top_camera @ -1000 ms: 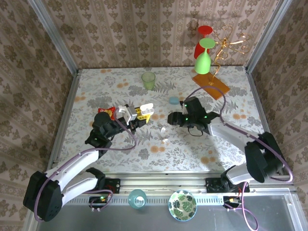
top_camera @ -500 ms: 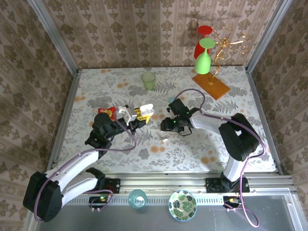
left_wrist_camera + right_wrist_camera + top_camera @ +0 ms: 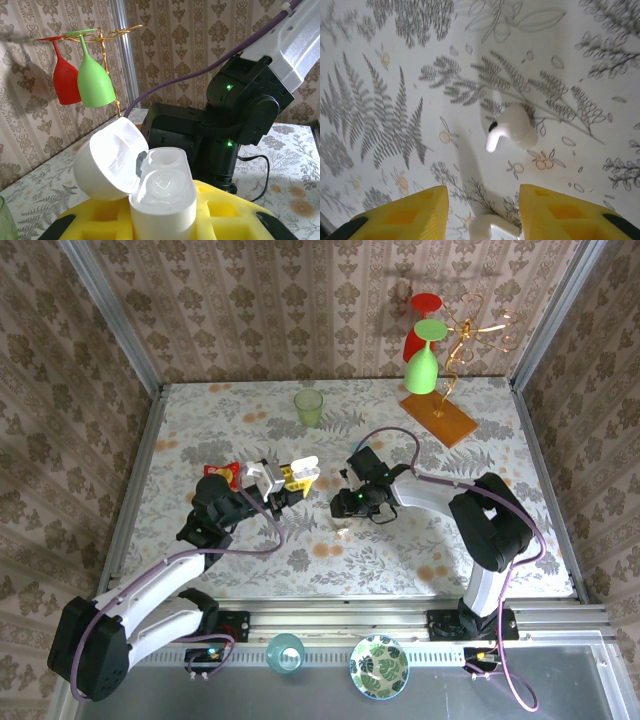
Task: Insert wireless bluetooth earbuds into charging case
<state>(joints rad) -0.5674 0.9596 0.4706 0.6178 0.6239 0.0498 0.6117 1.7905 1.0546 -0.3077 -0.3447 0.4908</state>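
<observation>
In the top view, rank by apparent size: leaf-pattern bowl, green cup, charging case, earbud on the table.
1. bowl, clearly the largest
2. green cup
3. case, lid open, somewhat smaller than the cup
4. earbud, a tiny speck

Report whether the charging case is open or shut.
Open. In the left wrist view the charging case has its lid swung back, both wells exposed and empty.

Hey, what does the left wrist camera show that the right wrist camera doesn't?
Left wrist: the open charging case held in the left gripper, its sockets empty, the right arm beyond, and red and green wine glasses hanging. Right wrist: two earbuds lying on the table, one between the open right gripper's tips. Both: yellow fingers and the patterned table.
</observation>
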